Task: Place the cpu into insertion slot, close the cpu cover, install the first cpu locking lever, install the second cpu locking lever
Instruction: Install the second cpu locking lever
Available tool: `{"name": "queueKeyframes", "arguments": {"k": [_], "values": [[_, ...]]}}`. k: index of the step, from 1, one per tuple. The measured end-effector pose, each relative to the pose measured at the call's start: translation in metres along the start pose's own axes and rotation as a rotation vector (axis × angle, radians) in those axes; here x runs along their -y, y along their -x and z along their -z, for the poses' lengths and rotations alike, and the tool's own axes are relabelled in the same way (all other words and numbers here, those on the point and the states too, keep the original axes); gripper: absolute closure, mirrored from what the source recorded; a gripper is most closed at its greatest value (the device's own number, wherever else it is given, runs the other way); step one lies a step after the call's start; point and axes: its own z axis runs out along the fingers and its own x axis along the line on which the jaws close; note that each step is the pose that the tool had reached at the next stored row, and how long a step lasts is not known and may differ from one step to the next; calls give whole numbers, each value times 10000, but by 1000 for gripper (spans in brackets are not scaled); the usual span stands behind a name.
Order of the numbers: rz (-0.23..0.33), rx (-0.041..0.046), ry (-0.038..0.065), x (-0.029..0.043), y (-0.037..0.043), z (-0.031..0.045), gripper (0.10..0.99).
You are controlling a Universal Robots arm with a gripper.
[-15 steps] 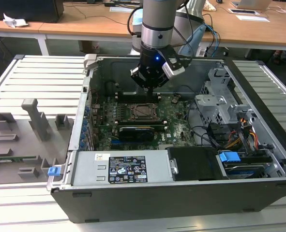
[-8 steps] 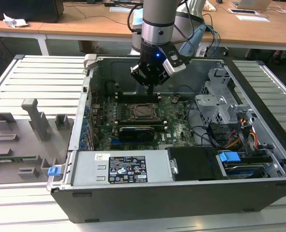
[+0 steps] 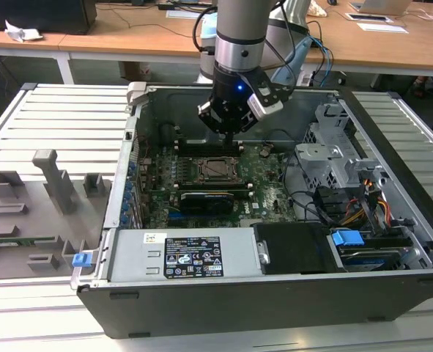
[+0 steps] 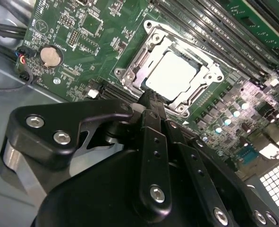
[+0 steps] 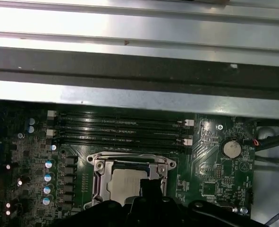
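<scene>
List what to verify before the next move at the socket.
1. cpu lying flat inside the frame: ok.
2. cpu cover down around the cpu: ok.
3. Both locking levers latched: cannot tell.
4. gripper jaws shut, nothing held: ok.
5. Gripper tip touching the cover's edge: no; it is in the air above the socket.
6. memory slots apart from the gripper: ok.
</scene>
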Motion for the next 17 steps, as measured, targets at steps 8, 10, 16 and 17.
{"name": "queueKeyframes", "arguments": {"k": [8, 10, 16, 17], "values": [[-2, -1, 6, 70, -5, 9, 976], [-1, 0, 8, 71, -4, 26, 976], [2, 1, 11, 81, -3, 76, 976], [0, 1, 12, 97, -5, 76, 976]]}}
